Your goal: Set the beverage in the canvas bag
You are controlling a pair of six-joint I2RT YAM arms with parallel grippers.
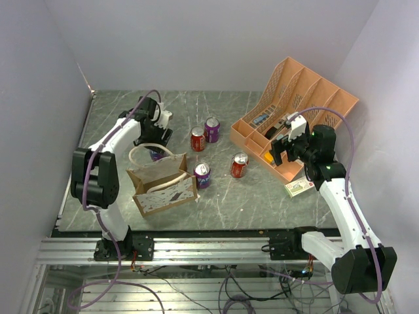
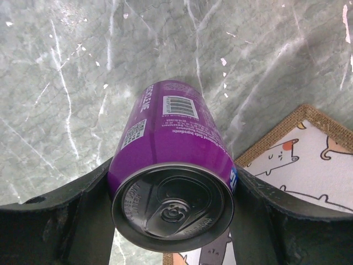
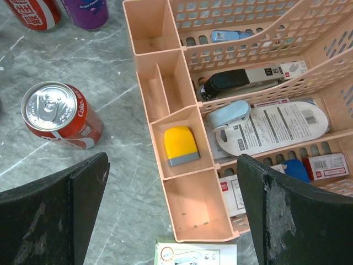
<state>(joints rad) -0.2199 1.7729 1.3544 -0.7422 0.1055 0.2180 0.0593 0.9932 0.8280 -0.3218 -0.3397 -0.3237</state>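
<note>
A purple beverage can (image 2: 165,143) stands on the marble table just behind the canvas bag (image 1: 163,190). In the left wrist view my left gripper (image 2: 172,210) has a finger pressed against each side of the can, whose top faces the camera. The bag's white patterned panel (image 2: 309,160) shows beside it to the right. From above, the left gripper (image 1: 156,146) hangs over the can (image 1: 156,155) by the bag's rope handle. My right gripper (image 1: 280,150) hovers open and holding nothing over the front of the orange organizer (image 1: 294,111).
Two more purple cans (image 1: 212,129) (image 1: 202,174) and two red cans (image 1: 198,139) (image 1: 239,165) stand mid-table. One red can (image 3: 60,113) lies left of the right gripper (image 3: 174,193). The organizer (image 3: 160,77) holds stationery. A small white-green box (image 1: 299,188) sits at its near corner.
</note>
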